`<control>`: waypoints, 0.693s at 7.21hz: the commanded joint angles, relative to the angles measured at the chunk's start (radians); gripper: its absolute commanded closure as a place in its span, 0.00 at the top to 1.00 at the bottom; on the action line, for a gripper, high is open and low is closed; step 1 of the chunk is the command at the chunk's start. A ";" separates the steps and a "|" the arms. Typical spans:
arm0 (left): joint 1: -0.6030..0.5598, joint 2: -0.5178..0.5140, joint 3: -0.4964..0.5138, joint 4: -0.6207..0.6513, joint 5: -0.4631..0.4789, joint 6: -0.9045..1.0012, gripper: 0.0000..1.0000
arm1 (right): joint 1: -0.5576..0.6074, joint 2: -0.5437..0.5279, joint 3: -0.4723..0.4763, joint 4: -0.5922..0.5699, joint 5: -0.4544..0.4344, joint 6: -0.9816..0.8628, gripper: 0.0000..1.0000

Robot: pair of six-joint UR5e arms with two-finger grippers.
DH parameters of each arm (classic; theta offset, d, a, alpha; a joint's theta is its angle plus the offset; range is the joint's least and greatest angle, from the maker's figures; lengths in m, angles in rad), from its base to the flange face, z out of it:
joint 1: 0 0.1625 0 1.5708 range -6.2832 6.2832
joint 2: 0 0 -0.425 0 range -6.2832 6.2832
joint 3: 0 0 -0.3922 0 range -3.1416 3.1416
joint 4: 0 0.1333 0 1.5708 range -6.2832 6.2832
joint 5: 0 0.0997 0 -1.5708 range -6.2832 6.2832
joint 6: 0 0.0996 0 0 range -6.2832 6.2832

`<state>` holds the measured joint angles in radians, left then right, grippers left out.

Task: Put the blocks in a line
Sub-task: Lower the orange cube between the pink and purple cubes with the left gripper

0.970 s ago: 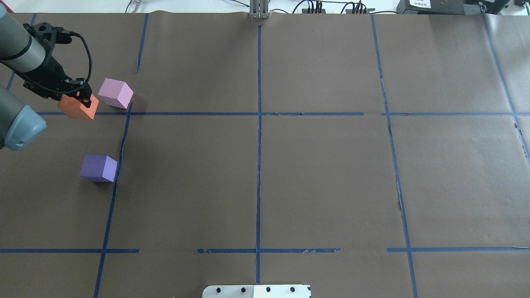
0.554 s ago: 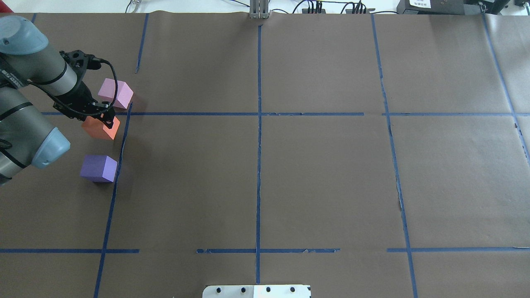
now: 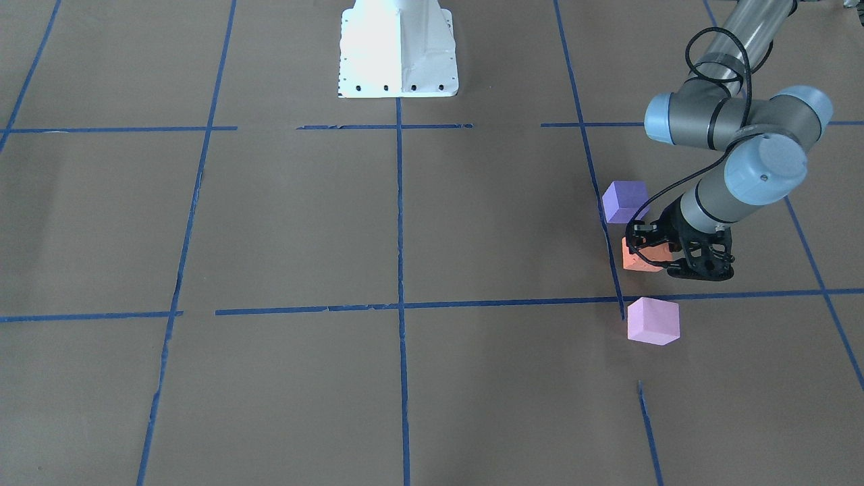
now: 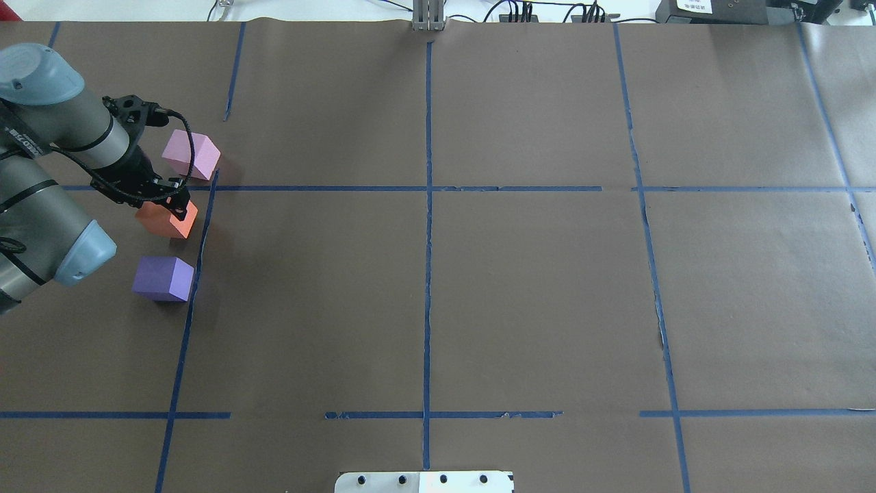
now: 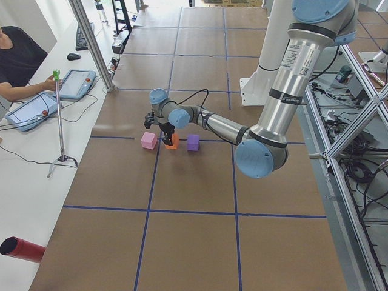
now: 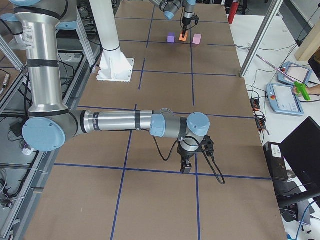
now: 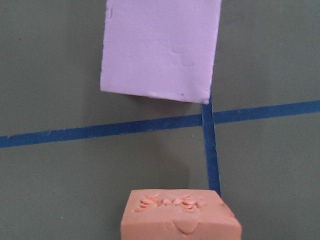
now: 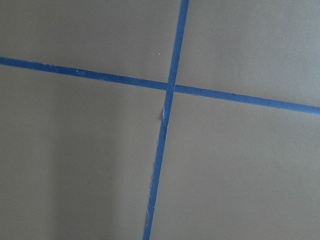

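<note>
Orange foam cube (image 4: 161,220), dented: was held by the left gripper (image 4: 176,200), closed on its sides, near the pale pink-lilac foam cube (image 4: 191,155), on its robot-ward side. Violet-blue foam cube (image 4: 163,278): lay farther that way. Right gripper (image 6: 186,167): opening could not be told. Advice: square orange to pink before release.

My gripper (image 4: 171,204) is black; orange block (image 4: 161,222), violet-blue block (image 4: 163,277), pale pink block (image 4: 191,155); brown worktop (image 4: 534,294), blue tape grid (image 4: 428,188).
</note>
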<state>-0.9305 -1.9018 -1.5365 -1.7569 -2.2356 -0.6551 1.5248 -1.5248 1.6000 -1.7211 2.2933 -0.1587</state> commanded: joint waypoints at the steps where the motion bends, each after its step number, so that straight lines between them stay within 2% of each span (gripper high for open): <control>1: -0.001 0.001 0.013 -0.015 -0.001 0.002 0.33 | 0.000 0.000 0.000 0.000 0.000 -0.001 1.00; 2: -0.001 0.003 0.015 -0.022 -0.001 0.005 0.82 | 0.000 0.000 0.000 0.000 0.000 -0.001 1.00; 3: -0.001 0.003 0.015 -0.030 -0.001 -0.003 1.00 | 0.000 0.000 0.000 0.000 0.000 0.001 1.00; 5: -0.001 0.003 0.016 -0.032 -0.001 -0.001 1.00 | 0.000 0.000 0.000 0.000 0.000 0.001 1.00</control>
<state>-0.9311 -1.8992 -1.5214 -1.7861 -2.2365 -0.6562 1.5248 -1.5248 1.6004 -1.7211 2.2933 -0.1582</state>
